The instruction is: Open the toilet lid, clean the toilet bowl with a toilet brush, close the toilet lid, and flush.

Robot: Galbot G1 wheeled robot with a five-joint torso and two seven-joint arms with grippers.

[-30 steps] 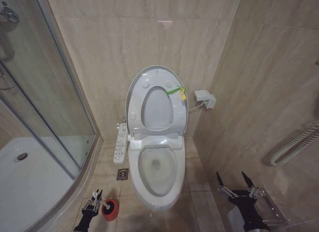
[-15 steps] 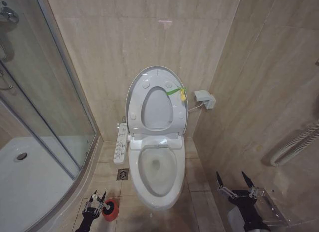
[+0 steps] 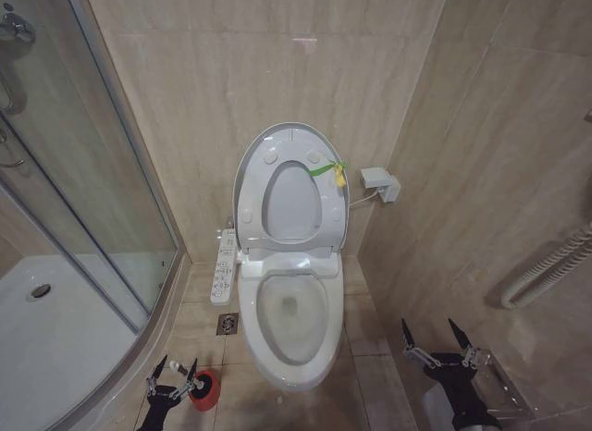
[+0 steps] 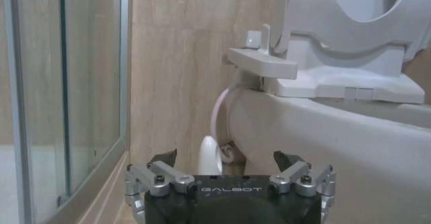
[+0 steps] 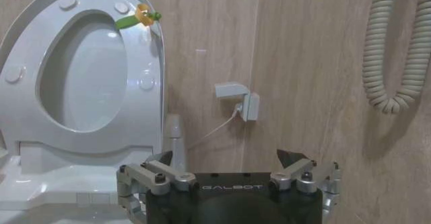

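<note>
Glass shower door (image 3: 83, 172) is standing to the far left, apart from the work.

Left gripper (image 3: 172, 375): hanging low over the floor, fingers spread wide. Brush (image 3: 198, 386) with its red holder (image 3: 205, 391) is sitting just beside the right fingertip, toward the bowl side, its handle between the fingers. In the left wrist view the left gripper (image 4: 227, 164) is framing the white handle (image 4: 209, 156), which is standing upright in the gap between the spread fingers, a little toward the left one. Long axis of the brush: vertical, so the fingers would be closing across it from either side. This arm is clearly the nearer one.

Bowl (image 3: 292, 311): lying open and well ahead of the left fingers, to their right. Lid (image 3: 290, 192): already up, leaning against the wall, green-and-yellow tag (image 3: 331, 170) on its edge. Control panel (image 3: 223, 266) is jutting out beside the bowl.

Right gripper (image 3: 435, 343): parked low on the far side of the bowl, fingers spread, holding nothing.

Change against half a second before: the left gripper is sitting a little higher, its fingers spread wider; the holder, the bowl, the lid and the right gripper are unchanged.
</note>
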